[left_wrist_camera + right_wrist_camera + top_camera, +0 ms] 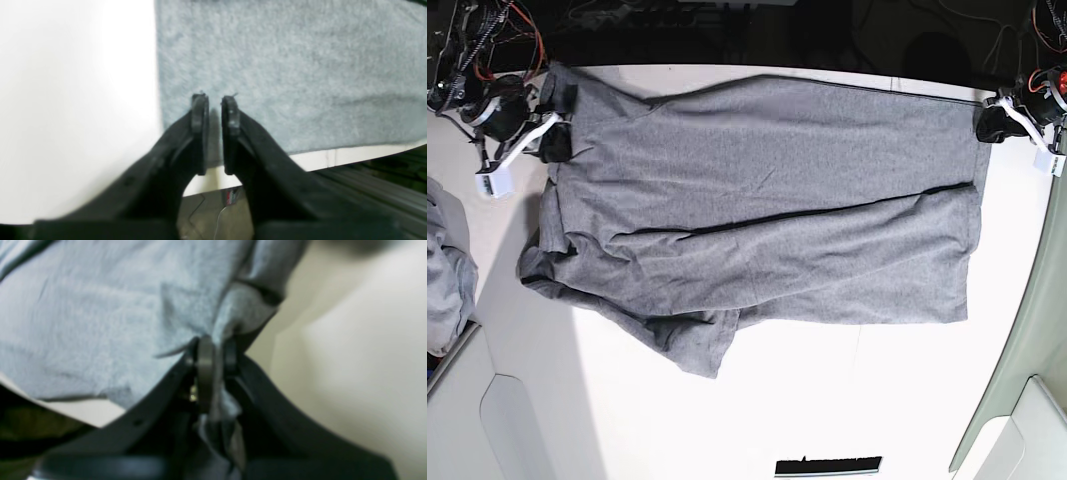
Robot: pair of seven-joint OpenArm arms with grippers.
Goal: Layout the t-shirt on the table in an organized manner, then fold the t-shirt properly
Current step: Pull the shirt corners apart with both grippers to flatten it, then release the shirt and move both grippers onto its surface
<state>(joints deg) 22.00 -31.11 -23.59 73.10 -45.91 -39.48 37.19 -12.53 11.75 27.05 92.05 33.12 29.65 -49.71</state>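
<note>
Nearby, paler cloth bundle (445, 275) beside t-shirt (757, 215)

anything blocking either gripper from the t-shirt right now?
Nothing visible. The right gripper is already shut on the t-shirt near a sleeve, with cloth bunched between its fingers. The left gripper sits right over the shirt's corner on the table, jaws nearly closed; no cloth is caught there.

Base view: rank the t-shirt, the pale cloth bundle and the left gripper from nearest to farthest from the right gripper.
1. t-shirt: its upper-left corner is clamped in the right gripper.
2. pale cloth bundle: at the left edge, below that gripper.
3. left gripper: across the shirt, upper right.
</note>
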